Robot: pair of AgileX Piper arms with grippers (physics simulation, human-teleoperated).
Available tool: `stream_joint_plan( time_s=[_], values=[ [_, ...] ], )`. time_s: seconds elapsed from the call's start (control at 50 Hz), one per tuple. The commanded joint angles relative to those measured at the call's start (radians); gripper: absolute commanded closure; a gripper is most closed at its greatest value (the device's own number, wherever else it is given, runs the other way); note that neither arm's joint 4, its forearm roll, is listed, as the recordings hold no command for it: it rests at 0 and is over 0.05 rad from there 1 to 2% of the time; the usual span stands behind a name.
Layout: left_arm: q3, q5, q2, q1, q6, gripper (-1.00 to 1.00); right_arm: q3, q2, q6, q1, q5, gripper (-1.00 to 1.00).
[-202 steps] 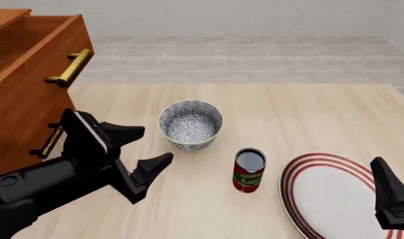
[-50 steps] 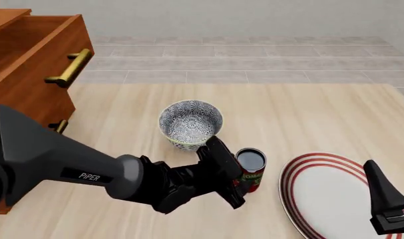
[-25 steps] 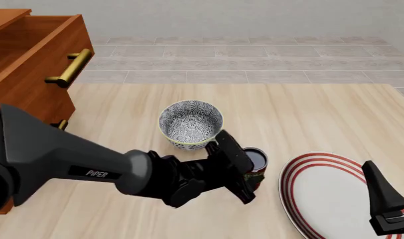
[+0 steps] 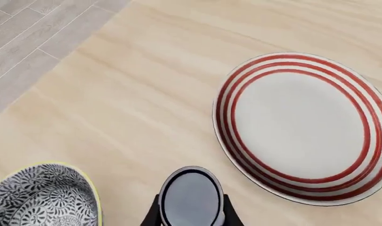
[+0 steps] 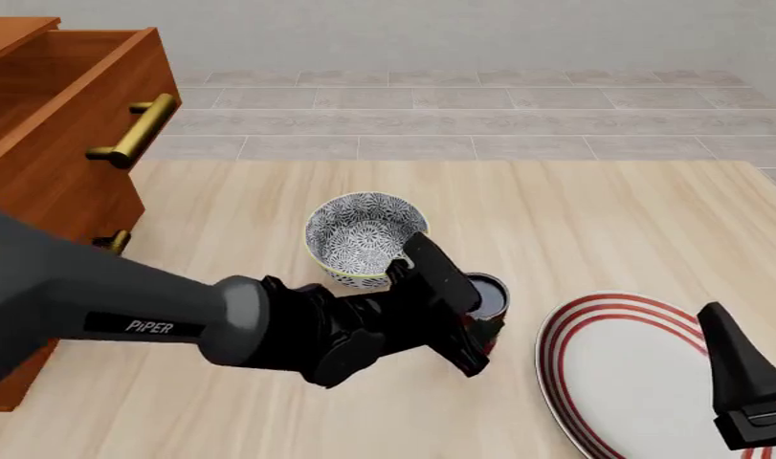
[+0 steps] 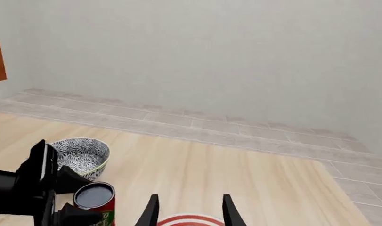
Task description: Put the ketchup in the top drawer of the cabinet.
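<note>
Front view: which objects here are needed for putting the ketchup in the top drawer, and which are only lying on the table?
Needed: ketchup, left gripper closed around it, top drawer standing open, cabinet.

Only lying about: bowl, plate; right gripper idle, open.

On the pale wooden bench, the left tool straddles the tomato can, beside a patterned bowl. The right tool's fingers stand apart.
</note>
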State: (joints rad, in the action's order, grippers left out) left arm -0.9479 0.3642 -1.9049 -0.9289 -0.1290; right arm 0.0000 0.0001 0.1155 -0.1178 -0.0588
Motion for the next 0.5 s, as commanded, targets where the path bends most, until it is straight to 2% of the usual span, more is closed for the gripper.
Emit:
stream_joint_plan(
  time_s=[0.02,0.04,0.16,0.18,0.32,0.34,0.5],
  values=[
    [0.056,-0.01,0.125,-0.005,-0.002,1.0,0.0,0.0,-0.003,-0.002,-0.011,-1.0],
    [0.083,-0.005,0.177,0.004,-0.003,1.0,0.0,0.0,-0.003,-0.002,-0.012,-1.0],
    [0.148,-0.001,0.267,0.002,0.008,1.0,0.0,0.0,-0.004,-0.003,-0.013,-1.0],
    [0.163,-0.004,0.29,0.003,0.011,1.0,0.0,0.0,-0.027,-0.028,-0.077,-1.0],
    [0.227,-0.019,0.412,-0.01,-0.015,1.0,0.0,0.0,-0.021,-0.016,-0.059,-1.0],
    [0.238,-0.029,0.445,-0.001,-0.01,1.0,0.0,0.0,0.012,-0.012,-0.026,-1.0],
    [0.311,-0.059,0.587,0.014,-0.016,1.0,0.0,0.0,0.001,-0.014,-0.032,-1.0]
  ],
)
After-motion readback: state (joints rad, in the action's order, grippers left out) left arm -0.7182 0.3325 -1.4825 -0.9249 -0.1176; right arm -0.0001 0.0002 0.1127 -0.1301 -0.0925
